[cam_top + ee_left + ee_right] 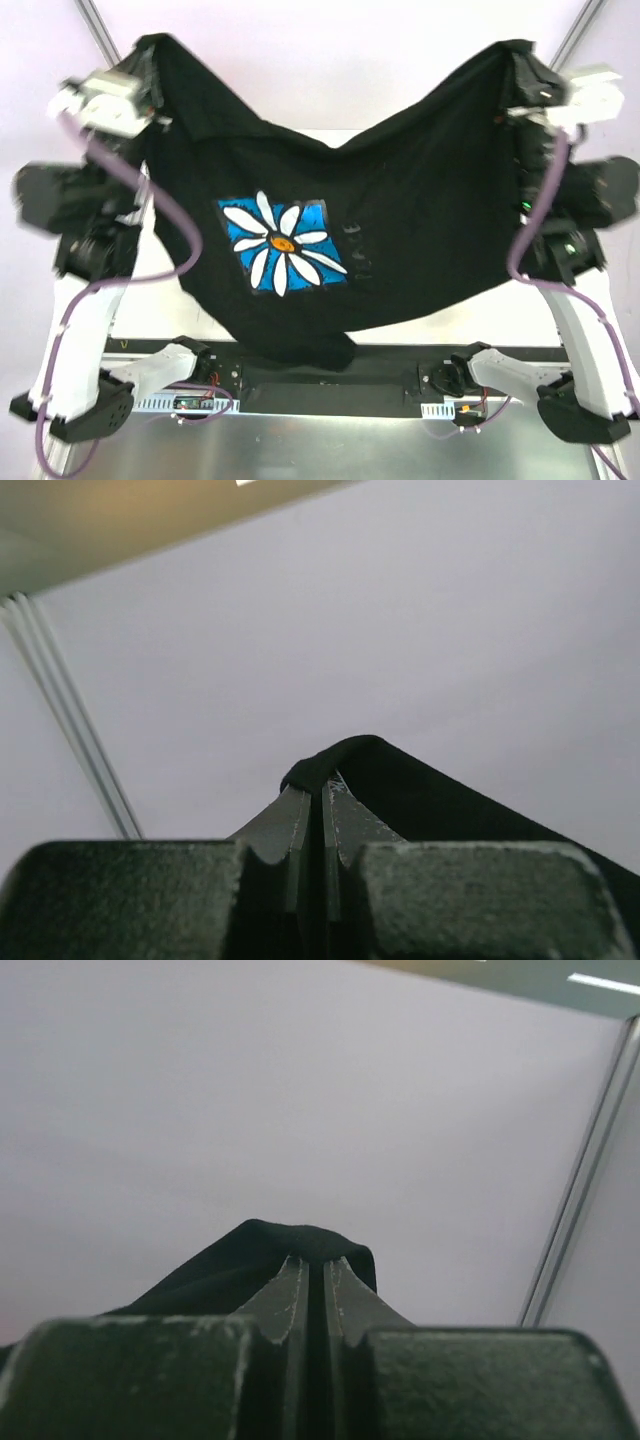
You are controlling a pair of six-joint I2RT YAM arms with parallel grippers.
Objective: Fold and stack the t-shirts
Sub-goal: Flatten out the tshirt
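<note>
The large black t-shirt with the blue square daisy print hangs spread in the air between both arms, sagging in the middle, its lower edge bunched near the arm bases. My left gripper is shut on its upper left corner; the black cloth pokes out past the fingertips. My right gripper is shut on the upper right corner; its black cloth shows over the fingertips. The pink and white shirts are hidden or out of view.
The white table lies under the hanging shirt, mostly hidden by it in the top view. Metal frame posts stand at the back left and back right. Both wrist views face a plain pale wall.
</note>
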